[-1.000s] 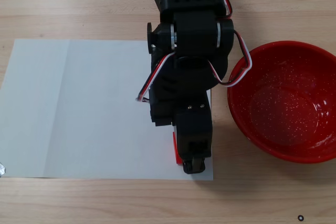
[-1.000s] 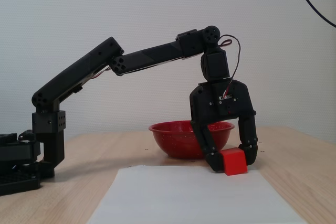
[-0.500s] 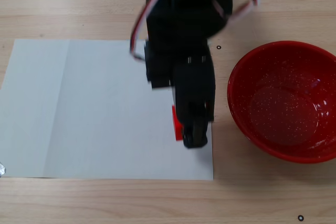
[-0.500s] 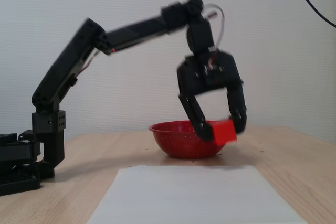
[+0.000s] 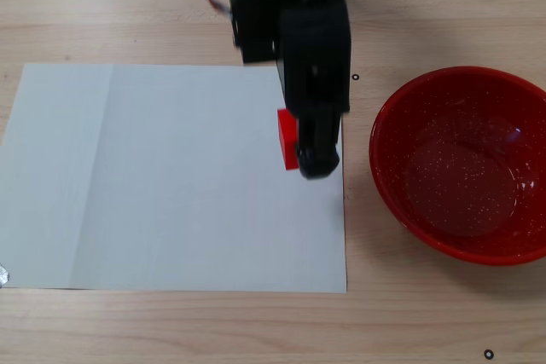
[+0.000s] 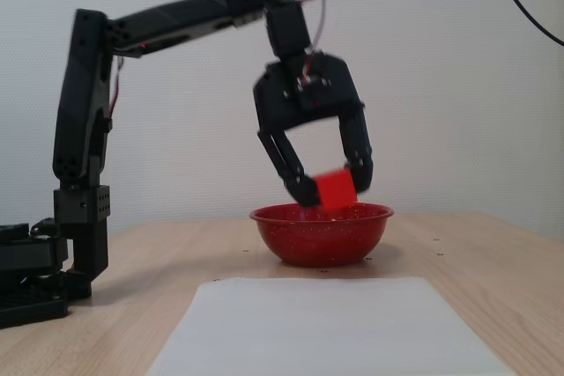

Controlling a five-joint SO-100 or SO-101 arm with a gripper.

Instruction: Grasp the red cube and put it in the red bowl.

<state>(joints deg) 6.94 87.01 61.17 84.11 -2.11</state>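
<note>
Red cube [image 6: 336, 190]: clamped between both fingers of the gripper [image 6: 334, 193], lifted clear of every surface. In the top-down fixed view [image 5: 287, 137], only a sliver of red exposed at 9 o'clock of the black finger housing; remainder hidden beneath the arm. Held high, presumably for clearance over the bowl rim during carry.

Gripper [image 5: 299, 153]: clenched on the cube, fingers pointing downward, slightly blurred in the side-on fixed view. Pinch apparently across two opposite faces, cube tilted a little between the tips.

Red bowl [image 5: 465, 164]: empty, glossy, white-flecked, resting on bare wood at 3 o'clock of the gripper in the top-down fixed view, just beside the paper's edge but not on it. In the side-on fixed view [image 6: 321, 233], sitting directly beneath the cube in line of sight only; top-down fixed view places the cube still over the paper, well short of the rim.

Paper sheet [image 5: 153, 176]: white, flat on the wooden table [image 5: 102, 6], nothing lying on it; probably a marker for the pick zone.

Stage, as judged: grasp and lift done, carry toward the bowl pending. Next requirement: sideways travel toward 3 o'clock until over the basin, then release. Risk: cube slipping from the tilted pinch.
</note>
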